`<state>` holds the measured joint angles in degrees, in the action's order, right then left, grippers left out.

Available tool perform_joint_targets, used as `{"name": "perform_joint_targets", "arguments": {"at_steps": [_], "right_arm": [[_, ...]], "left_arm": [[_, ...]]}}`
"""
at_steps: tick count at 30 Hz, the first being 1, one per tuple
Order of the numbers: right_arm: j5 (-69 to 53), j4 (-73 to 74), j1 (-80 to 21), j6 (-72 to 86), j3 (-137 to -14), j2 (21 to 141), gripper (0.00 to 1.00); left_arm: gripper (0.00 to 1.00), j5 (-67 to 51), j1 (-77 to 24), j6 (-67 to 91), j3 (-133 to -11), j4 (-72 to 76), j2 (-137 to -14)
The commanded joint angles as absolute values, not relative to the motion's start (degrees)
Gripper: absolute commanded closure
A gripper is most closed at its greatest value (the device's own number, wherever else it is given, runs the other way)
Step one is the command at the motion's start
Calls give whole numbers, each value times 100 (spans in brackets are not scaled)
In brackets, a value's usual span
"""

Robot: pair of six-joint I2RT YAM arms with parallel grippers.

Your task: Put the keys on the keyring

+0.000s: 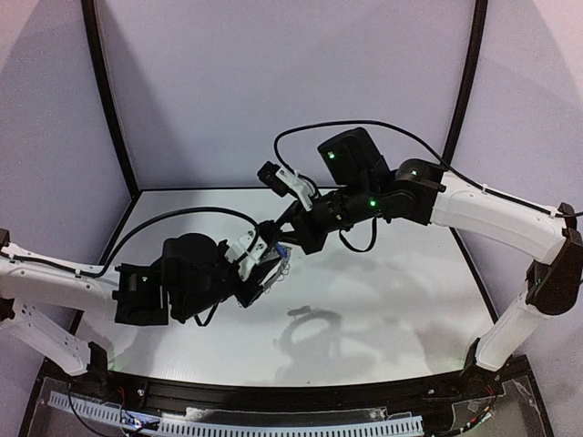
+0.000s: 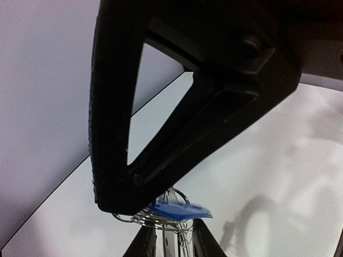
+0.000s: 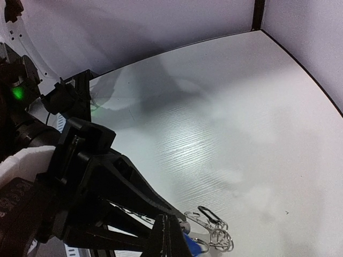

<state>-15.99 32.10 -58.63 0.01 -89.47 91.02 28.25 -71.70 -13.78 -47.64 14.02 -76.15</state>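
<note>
The arms meet above the table's middle. My right gripper (image 3: 167,219) is shut, with the blue-tagged key (image 3: 196,247) at its tips. From there hang thin wire loops (image 3: 220,239) and a small dark key-like piece (image 3: 209,214). In the left wrist view the blue tag (image 2: 179,210) and the wire loops (image 2: 128,217) sit under the right gripper's black finger (image 2: 115,176). My left gripper (image 2: 172,229) stands slightly open just below, a silver strip between its fingers with gaps on both sides. From above, the blue tag (image 1: 284,259) shows between both grippers. The keyring's flat ring is hidden.
The white table (image 1: 392,282) is walled by pale panels with black posts (image 1: 109,100). A black cable (image 1: 364,127) arcs over the right arm. Both arms throw shadows on the table near its front (image 1: 310,328).
</note>
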Motion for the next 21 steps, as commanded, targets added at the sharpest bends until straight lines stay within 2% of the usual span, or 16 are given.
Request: {"name": "perform_joint_targets", "arguments": {"at_steps": [1, 9, 18, 21], "right_arm": [[-1663, 2892, -5936, -4, -9004, 9041, 100], [-1818, 2922, -5946, -7, -8966, 9074, 100], [-1800, 2934, -5952, -5, -8930, 9089, 100], [-1788, 2927, -5951, -3, -8912, 9105, 100]], "left_arm": [[77, 3009, -7202, -1221, -4877, 1492, -7455], [86, 3420, -7205, -1155, -5002, 1508, -7565], [83, 3359, -7203, -1169, -5048, 1530, -7459], [78, 3285, -7205, -1167, -5071, 1538, -7434]]}}
